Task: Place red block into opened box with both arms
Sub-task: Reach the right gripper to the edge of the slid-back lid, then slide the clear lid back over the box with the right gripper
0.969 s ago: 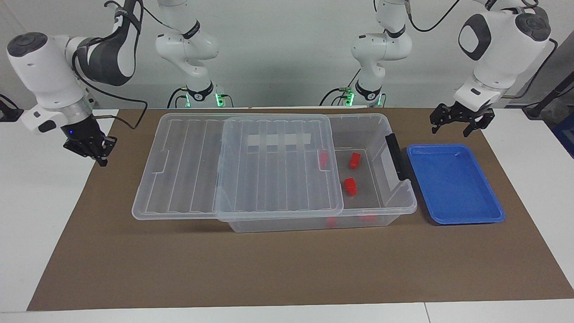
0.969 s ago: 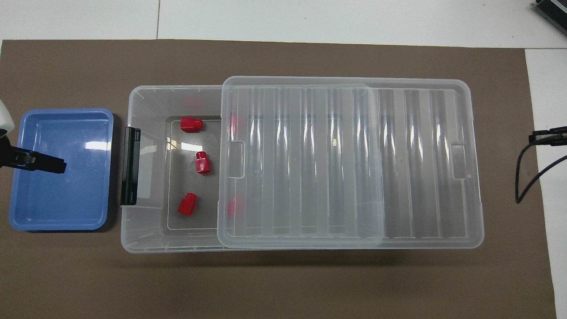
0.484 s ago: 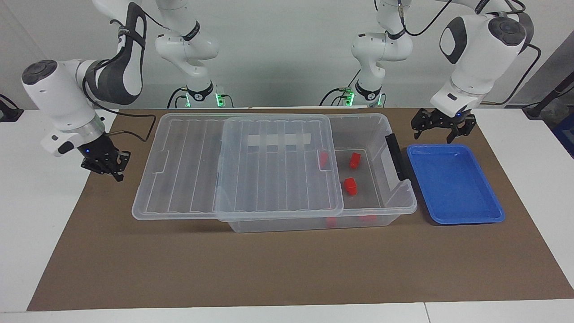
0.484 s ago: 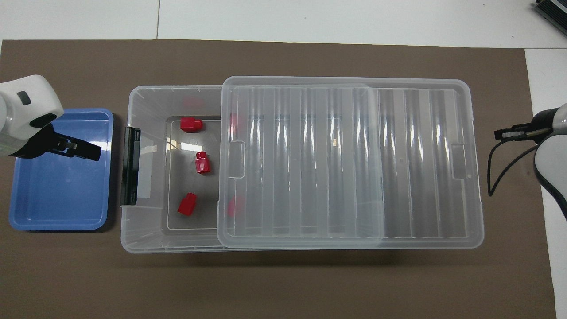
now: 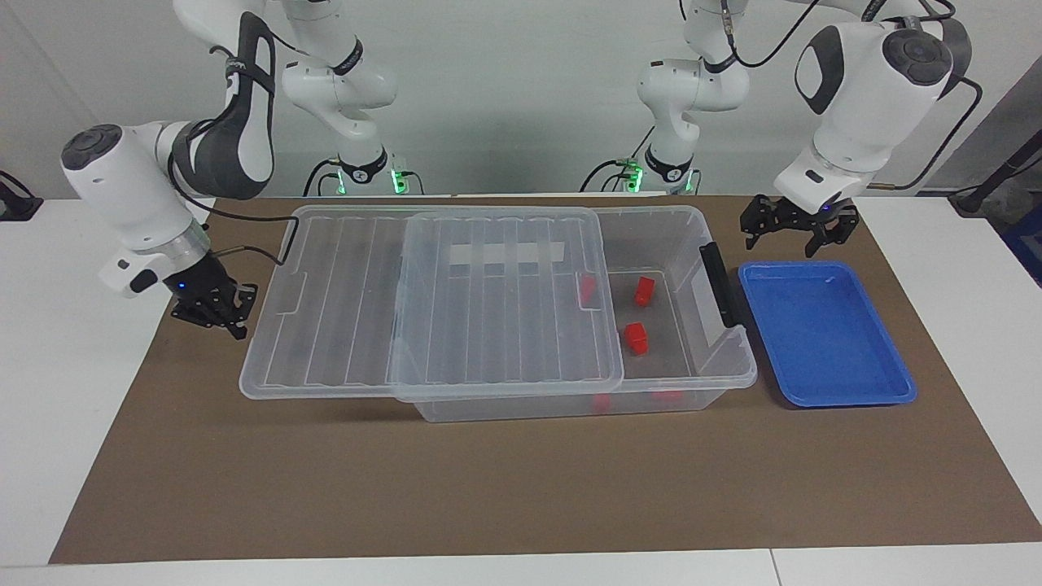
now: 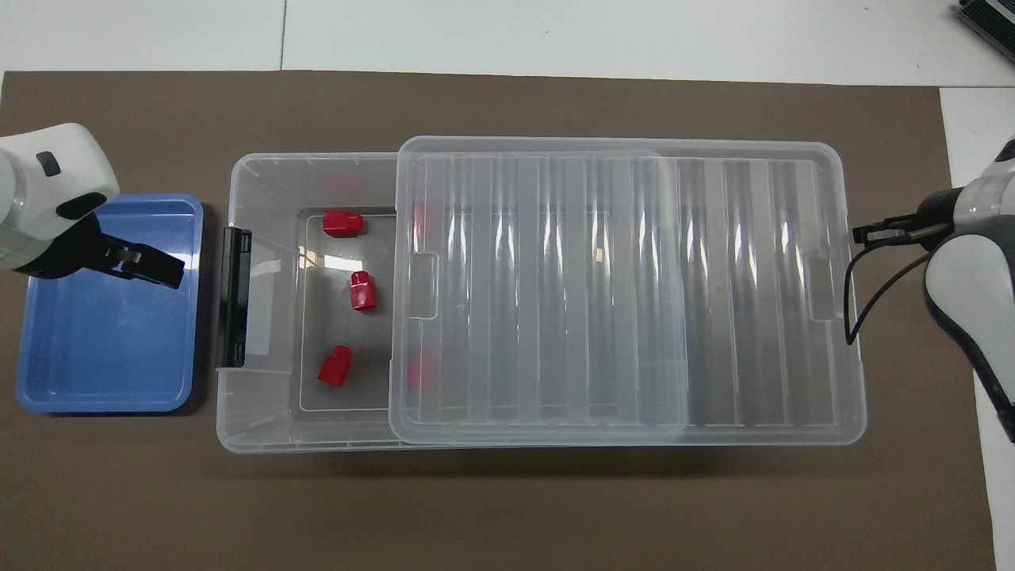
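A brown mat is covering the white bench, where the box is sitting with its lid slid toward the right arm's end, exposing three red blocks already lying inside. The left hand is hanging wide and empty over the blue tray, while the right hand, fingertips pressed together on nothing, is hovering just beside the lid's end, probably to push it.

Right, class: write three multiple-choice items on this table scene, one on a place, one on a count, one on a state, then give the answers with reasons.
1. Where do the red blocks lie?
A. in the blue tray
B. in the box
C. on the brown mat

2. How many red blocks show in the box's uncovered part?
A. one
B. three
C. six

3. How does the lid sit?
A. slid partway off toward the right arm's end
B. fully shut
C. standing on edge beside the box

Answers:
1 B, red blocks rest on the floor of the box, blue tray bare.
2 B, three show there.
3 A, the lid overhangs that end.
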You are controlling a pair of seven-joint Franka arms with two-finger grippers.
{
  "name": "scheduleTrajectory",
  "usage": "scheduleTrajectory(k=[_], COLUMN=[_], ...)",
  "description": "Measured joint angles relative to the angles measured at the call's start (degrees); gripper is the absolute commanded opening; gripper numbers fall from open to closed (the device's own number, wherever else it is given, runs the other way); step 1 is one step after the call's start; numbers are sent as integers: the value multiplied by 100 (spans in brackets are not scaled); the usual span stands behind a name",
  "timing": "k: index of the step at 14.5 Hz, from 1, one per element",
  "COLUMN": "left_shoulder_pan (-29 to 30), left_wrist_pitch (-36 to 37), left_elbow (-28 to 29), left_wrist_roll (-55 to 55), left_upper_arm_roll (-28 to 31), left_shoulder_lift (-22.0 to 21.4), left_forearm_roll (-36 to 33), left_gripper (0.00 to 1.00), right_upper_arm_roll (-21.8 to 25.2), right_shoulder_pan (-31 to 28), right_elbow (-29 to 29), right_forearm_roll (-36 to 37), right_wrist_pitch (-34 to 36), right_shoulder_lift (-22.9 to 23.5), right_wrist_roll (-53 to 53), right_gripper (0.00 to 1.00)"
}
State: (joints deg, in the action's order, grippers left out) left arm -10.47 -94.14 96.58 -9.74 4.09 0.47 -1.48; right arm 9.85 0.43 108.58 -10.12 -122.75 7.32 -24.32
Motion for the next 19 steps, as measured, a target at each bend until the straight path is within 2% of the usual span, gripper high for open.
scheduleTrajectory(k=[8, 15, 19], left_shoulder_pan=[0, 28, 28], left_wrist_pitch=[2, 5, 6], left_elbow=[-34, -34, -34], left_wrist_roll=[0, 0, 0], left_upper_arm_roll=[-4, 68, 76], left_shoulder_lift=[-48, -70, -81], left_forearm_roll=[0, 0, 0], left_gripper=[100, 100, 100], right_upper_arm_roll=[-65, -97, -159], right_shoulder_pan=[272, 673, 699], right_elbow=[-20, -22, -23], right_forearm_roll=[-10, -11, -11], right_wrist_pitch=[-13, -13, -13], right_shoulder_lift=[0, 1, 2], right_wrist_roll=[61, 775, 1049], right_gripper=[0, 0, 0])
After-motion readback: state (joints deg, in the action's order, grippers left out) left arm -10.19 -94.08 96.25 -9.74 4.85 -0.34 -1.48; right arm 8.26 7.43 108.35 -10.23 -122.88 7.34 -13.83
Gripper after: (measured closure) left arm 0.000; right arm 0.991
